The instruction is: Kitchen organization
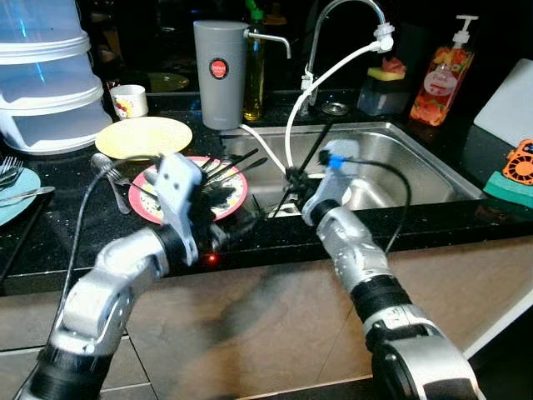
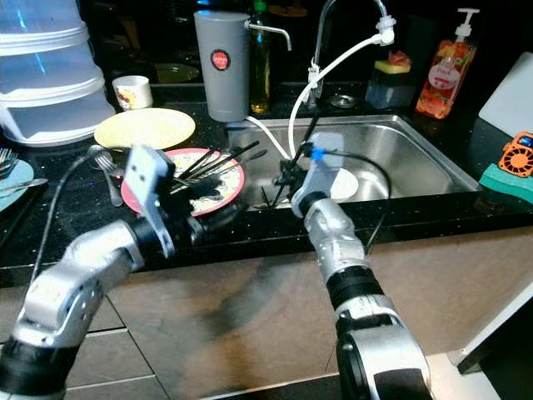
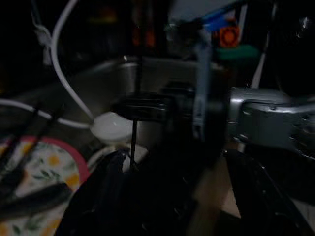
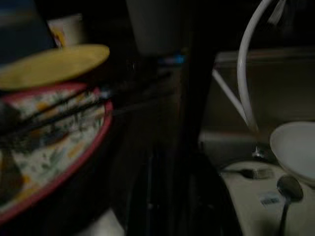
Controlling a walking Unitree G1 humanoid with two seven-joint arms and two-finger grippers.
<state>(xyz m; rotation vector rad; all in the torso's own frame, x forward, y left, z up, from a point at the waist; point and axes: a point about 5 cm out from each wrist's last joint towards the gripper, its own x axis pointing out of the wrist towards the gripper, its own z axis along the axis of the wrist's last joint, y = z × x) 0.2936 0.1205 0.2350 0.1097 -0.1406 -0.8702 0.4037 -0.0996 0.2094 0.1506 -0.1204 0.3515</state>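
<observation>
The left gripper (image 1: pixel 218 202) hovers in front of the red-rimmed plate (image 1: pixel 231 200) on the black counter (image 1: pixel 75 233), where dark chopsticks (image 1: pixel 229 162) lie (whether its fingers are parted I cannot tell). The right gripper (image 1: pixel 287 179) pinches a thin black chopstick (image 1: pixel 310 160) upright at the sink (image 1: pixel 416 162) rim.

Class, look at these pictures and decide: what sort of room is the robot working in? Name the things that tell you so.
Most likely a home kitchen. A steel sink with a tap is set into a dark counter, a soap bottle stands beside it, and used plates with chopsticks wait nearby.
</observation>
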